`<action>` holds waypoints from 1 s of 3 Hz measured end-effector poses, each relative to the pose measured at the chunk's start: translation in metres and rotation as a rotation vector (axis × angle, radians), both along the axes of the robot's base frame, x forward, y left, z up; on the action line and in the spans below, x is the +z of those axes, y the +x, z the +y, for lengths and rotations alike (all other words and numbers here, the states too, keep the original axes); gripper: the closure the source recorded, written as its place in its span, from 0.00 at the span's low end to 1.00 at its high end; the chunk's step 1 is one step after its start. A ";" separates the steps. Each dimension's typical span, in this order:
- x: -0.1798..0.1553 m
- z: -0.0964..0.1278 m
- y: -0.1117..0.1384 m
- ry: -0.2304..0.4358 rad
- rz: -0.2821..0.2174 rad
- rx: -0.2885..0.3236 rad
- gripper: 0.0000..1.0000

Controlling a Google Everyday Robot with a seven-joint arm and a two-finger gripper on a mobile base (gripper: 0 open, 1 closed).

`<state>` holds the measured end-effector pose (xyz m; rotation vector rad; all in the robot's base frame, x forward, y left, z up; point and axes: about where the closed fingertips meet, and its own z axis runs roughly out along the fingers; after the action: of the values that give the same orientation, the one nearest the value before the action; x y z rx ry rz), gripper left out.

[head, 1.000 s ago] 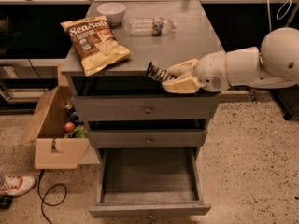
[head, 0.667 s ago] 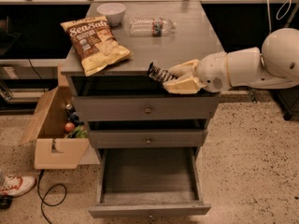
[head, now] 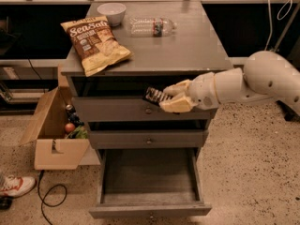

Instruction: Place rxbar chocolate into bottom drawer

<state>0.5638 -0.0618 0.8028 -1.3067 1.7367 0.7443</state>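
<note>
Rxbar chocolate [head: 154, 96], pinched in the closed hand [head: 165, 100], has dropped from tabletop [head: 187, 46] edge to top drawer [head: 117, 110] height. Bottom drawer [head: 149, 182] waits open below.

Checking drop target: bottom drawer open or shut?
Open: bottom drawer is pulled out, plank floor visible. Gripper holds the rxbar chocolate in front of the top drawer.
</note>
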 end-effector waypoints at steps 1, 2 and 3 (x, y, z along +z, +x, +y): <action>-0.072 0.009 -0.003 0.000 0.074 0.015 1.00; -0.156 0.018 -0.004 0.048 0.185 0.009 1.00; -0.156 0.018 -0.004 0.048 0.185 0.009 1.00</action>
<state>0.5597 -0.0439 0.6466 -1.2465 1.8473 0.9319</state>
